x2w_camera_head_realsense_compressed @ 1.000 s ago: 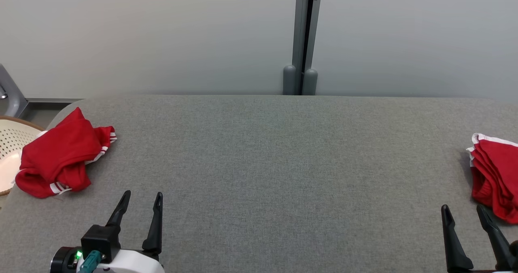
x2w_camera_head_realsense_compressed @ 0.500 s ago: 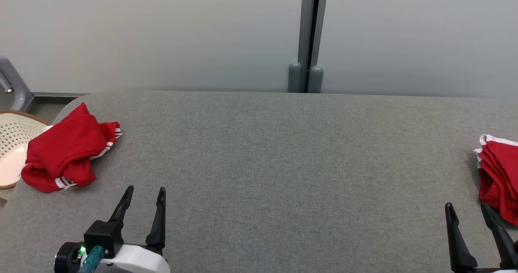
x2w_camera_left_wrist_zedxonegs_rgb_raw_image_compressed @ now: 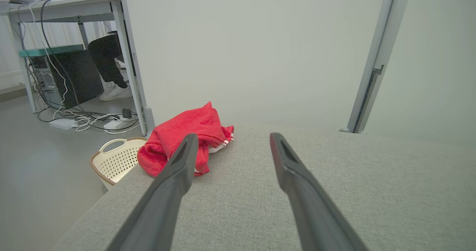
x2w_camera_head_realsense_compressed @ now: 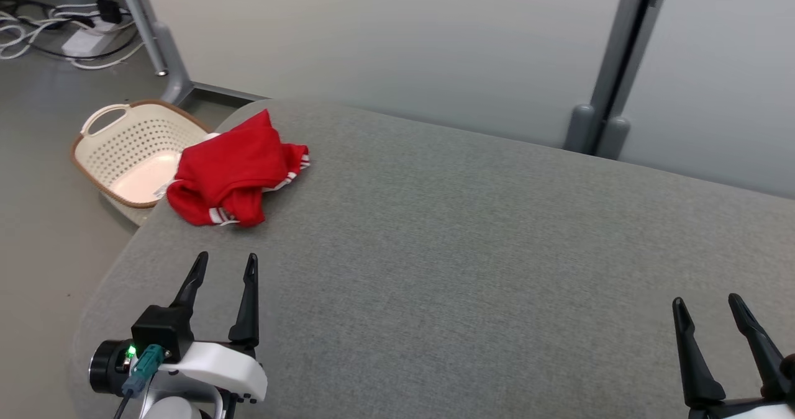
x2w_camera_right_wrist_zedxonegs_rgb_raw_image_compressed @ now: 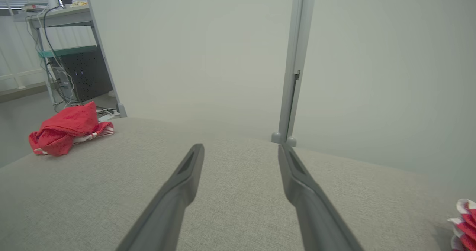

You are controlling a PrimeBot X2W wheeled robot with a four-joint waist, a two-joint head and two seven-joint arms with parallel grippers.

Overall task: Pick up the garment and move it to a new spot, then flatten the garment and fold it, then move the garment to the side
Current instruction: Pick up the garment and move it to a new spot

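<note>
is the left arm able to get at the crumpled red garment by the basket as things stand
Probably yes. The left gripper has its jaws open and points toward the red garment, with just grey table between them; nothing blocks the way.

red pile [x2w_camera_right_wrist_zedxonegs_rgb_raw_image_compressed: 465, 224] — edge-cropped, perhaps folded garments

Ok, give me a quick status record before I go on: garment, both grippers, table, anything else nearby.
garment: red with white stripes, crumpled, on the table's far left corner
table: grey fabric top
left gripper: open, holding nothing, over the table, short of the garment
right gripper: open, holding nothing, over the table's right side
basket: cream, perforated, on the floor beside the garment's corner
other red cloth: red and white, at the table's right end, mostly cut off
task stage: garment not yet picked up
</note>
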